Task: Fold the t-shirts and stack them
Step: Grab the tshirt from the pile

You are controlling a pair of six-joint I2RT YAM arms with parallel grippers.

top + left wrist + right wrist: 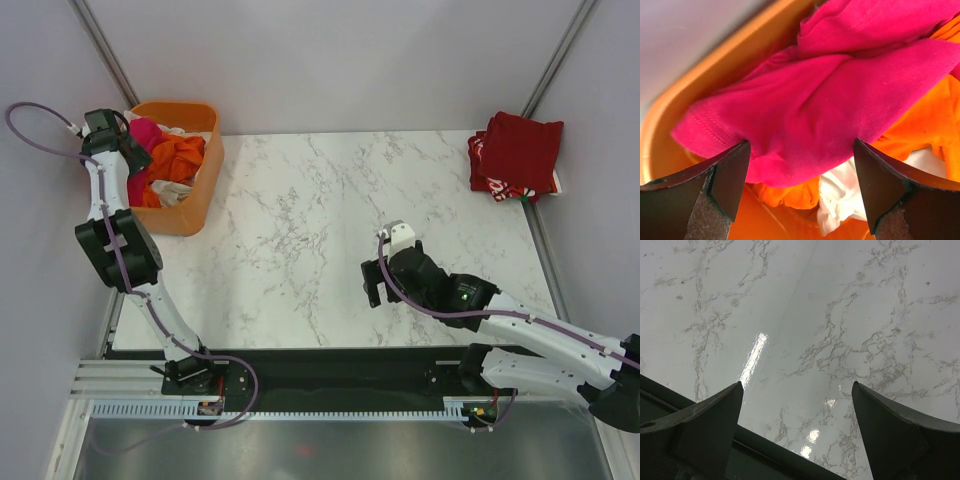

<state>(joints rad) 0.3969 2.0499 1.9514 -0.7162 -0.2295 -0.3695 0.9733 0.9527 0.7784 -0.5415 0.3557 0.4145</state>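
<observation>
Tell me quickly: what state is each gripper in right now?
Left gripper: open, fingers either side of the magenta t-shirt in the orange basket, nothing gripped.
Right gripper: open, empty, over the marble table.

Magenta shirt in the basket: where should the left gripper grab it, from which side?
Probably the bunched fold of the magenta shirt, from above at a slant. It lies on top of the orange shirt and white shirt, the open left gripper straddles it, and the basket wall blocks a sideways approach.
</observation>
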